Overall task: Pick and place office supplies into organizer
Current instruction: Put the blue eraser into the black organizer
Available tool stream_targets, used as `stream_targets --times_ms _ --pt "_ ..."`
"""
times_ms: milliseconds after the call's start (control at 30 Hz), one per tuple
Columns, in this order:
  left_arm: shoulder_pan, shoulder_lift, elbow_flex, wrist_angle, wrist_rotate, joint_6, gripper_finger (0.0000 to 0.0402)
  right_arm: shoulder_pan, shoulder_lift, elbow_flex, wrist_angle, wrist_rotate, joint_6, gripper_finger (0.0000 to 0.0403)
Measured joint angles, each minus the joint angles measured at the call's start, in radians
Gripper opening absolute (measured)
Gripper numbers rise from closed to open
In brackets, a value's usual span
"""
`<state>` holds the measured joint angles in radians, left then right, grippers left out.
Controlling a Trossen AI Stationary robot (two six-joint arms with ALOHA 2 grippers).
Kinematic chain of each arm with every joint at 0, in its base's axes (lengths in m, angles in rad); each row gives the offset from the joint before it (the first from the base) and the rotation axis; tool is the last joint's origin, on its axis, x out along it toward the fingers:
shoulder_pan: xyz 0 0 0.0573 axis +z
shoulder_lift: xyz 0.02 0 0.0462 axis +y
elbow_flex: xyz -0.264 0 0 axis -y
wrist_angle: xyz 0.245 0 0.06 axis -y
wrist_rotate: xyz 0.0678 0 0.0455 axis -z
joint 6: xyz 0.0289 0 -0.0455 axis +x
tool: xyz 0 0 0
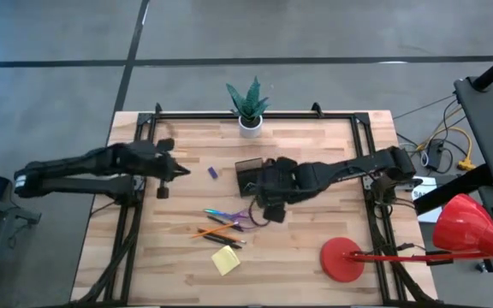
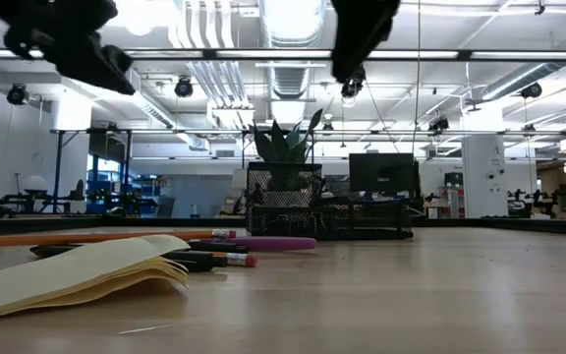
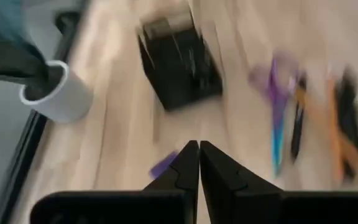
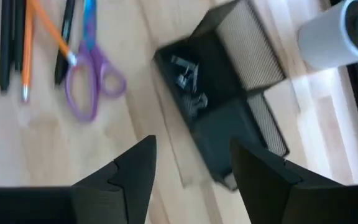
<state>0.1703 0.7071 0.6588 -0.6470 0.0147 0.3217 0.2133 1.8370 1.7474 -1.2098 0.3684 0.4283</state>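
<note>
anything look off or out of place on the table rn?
Nothing damaged or spilled. The purple-handled scissors, orange pencils, yellow sticky-note pad and small purple piece lie loose on the wood, outside the black mesh organizer, which already holds small clips. The pad's top sheets curl up a little.

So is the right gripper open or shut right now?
Open. The right gripper shows its two fingers spread well apart with nothing between them, above the table beside the black organizer.
</note>
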Motion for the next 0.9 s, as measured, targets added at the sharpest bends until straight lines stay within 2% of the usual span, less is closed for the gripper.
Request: stream_targets --times_ms 200,400,500,600,767,900 --pt "0.021 0.284 0.12 -0.033 -0.002 0.304 0.0 0.063 -0.002 -0.034 -0.093 0.004 0.125 0.0192" --pt "0.051 0.553 0.244 -0.139 -0.128 0.586 0.0 0.173 -0.034 -0.124 -0.159 0.037 0.233 0.0192" --pt "0.079 0.625 0.304 -0.138 -0.109 0.533 0.0002 0.235 -0.058 -0.182 -0.179 0.077 0.278 0.0192" --pt "0.107 0.711 0.363 -0.138 -0.078 0.512 0.002 0.292 -0.114 -0.25 -0.183 0.108 0.306 0.0192" --pt "0.126 0.833 0.507 -0.188 -0.199 0.538 0.0092 0.352 -0.245 -0.385 -0.187 0.161 0.436 0.0192" --pt "0.138 0.878 0.583 -0.19 -0.226 0.503 0.0164 0.373 -0.373 -0.494 -0.175 0.205 0.519 0.0192"
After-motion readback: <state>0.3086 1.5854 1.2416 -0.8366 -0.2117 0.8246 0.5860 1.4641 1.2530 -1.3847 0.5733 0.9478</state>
